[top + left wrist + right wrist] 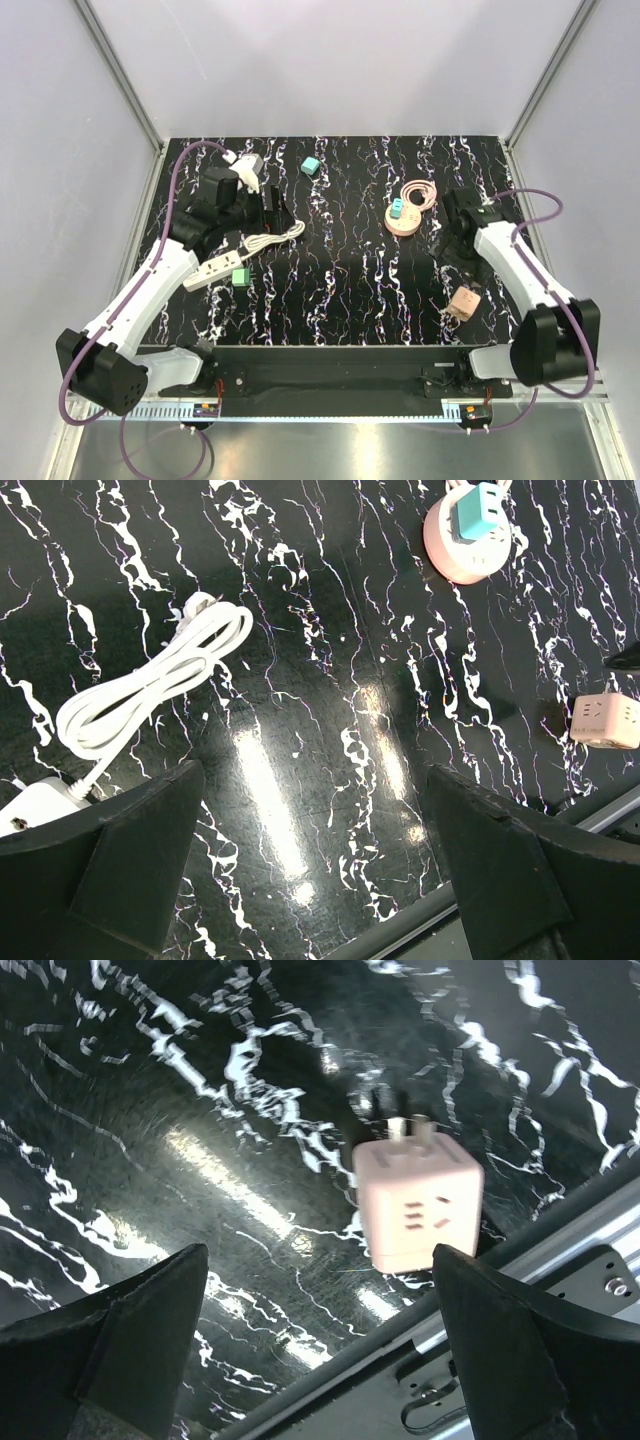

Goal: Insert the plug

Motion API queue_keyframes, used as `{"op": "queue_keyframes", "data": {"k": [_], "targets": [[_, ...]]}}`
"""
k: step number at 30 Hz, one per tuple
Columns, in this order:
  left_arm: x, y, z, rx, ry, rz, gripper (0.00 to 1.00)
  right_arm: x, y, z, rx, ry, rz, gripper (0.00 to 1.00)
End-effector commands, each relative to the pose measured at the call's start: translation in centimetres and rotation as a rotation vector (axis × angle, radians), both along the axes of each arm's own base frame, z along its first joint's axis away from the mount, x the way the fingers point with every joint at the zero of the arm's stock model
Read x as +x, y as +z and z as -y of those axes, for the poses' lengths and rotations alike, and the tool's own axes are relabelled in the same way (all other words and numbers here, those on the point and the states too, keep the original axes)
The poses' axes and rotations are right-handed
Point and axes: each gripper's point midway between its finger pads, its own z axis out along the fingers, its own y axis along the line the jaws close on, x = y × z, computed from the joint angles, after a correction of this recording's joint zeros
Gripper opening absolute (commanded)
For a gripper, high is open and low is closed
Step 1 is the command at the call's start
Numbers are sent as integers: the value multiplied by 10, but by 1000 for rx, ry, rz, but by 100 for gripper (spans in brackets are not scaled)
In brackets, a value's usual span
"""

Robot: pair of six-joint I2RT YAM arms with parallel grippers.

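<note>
The teal plug [397, 210] [478, 510] sits on top of a round pink socket [405, 220] [462, 550] at the back right of the table. No gripper touches it. My right gripper [448, 260] [320, 1260] hangs open just right of that socket, with nothing between its fingers. Below it, a pink cube adapter [420, 1205] [463, 303] lies on the table, nearer the right finger. My left gripper [266, 208] [315, 780] is open and empty above the table's left half.
A second teal cube [311, 166] lies at the back. A white power strip [213, 270] with its coiled cord [150, 685] and a green cube [240, 276] lie at the left. A white part of my left hand shows at the back left. Grey walls enclose three sides.
</note>
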Motion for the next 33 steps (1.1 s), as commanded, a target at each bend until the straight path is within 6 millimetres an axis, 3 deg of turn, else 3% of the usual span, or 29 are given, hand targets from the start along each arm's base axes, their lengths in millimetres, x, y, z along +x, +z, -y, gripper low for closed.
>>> {"op": "queue_keyframes", "data": {"k": [1,4,8,15,20,23,26,28,32,33], "targets": [[3,18,1,-33,-5,68,99,-9,8,19,-55,-147,79,100],[4,19,0,-29,1,73,99,-27,-5,34,-92,-232,5,100],[4,18,0,-28,0,69,99,-43,-26,35,-81,-274,-123,100],[4,19,1,-31,-4,71,99,-46,-56,37,-100,-256,-195,99],[4,19,2,-37,-9,66,99,-27,-62,32,-63,-146,-150,78],[4,18,3,-39,-13,63,99,-9,-54,15,37,-39,-70,65],[4,17,6,-50,-24,61,99,11,-44,-26,248,123,25,58],[3,17,10,-62,-41,56,99,19,-34,-69,450,302,76,54],[-2,23,23,-110,-128,81,98,18,-21,-123,631,531,75,39],[-9,23,31,-140,-188,75,98,16,-11,-138,716,570,95,30]]}}
